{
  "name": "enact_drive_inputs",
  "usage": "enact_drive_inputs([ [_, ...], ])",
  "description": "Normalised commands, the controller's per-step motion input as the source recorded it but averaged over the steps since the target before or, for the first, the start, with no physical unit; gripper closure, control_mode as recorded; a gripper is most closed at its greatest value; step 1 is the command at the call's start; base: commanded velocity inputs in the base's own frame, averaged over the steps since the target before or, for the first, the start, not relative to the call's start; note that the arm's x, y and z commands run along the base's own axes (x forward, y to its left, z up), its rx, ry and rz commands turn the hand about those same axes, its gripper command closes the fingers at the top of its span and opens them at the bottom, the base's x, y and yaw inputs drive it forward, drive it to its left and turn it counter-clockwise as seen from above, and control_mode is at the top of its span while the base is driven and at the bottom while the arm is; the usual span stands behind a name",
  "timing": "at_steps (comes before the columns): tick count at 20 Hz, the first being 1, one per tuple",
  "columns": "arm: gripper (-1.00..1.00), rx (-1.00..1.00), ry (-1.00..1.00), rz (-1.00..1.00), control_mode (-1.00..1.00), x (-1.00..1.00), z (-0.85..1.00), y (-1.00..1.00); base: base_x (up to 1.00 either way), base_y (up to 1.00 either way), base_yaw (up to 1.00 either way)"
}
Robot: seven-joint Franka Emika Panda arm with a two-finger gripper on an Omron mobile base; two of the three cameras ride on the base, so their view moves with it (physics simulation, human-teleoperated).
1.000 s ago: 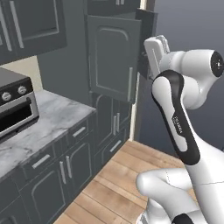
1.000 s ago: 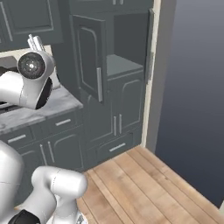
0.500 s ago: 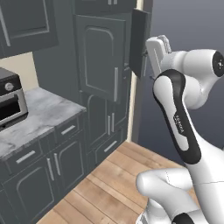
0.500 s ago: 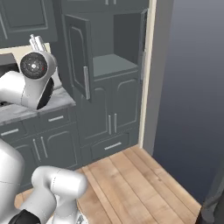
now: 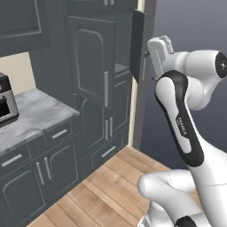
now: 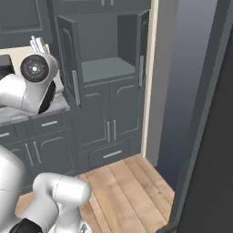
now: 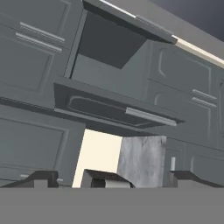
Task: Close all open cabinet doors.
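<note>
Your gripper point(image 7: 109, 177) is hanging with jaws wide, holding nothing, facing the open cabinet doors: left door point(image 6: 70, 63) and right door point(image 6: 142, 49) both standing ajar.

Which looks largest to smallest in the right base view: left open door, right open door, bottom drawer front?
1. left open door
2. right open door, seen nearly edge-on, so its rank is unsure
3. bottom drawer front
</note>
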Motion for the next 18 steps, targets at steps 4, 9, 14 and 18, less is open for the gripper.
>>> enact_drive_inputs([
  [4,-1.00,0.00,0.00,0.00,1.00,0.00,0.00,0.00,0.21,-0.59,0.18],
  [9,-1.00,0.00,0.00,0.00,1.00,0.00,0.00,0.00,0.18,-0.56,0.22],
  [14,-1.00,0.00,0.00,0.00,1.00,0.00,0.00,0.00,0.16,-0.50,0.31],
  [18,-1.00,0.00,0.00,0.00,1.00,0.00,0.00,0.00,0.17,-0.50,0.32],
])
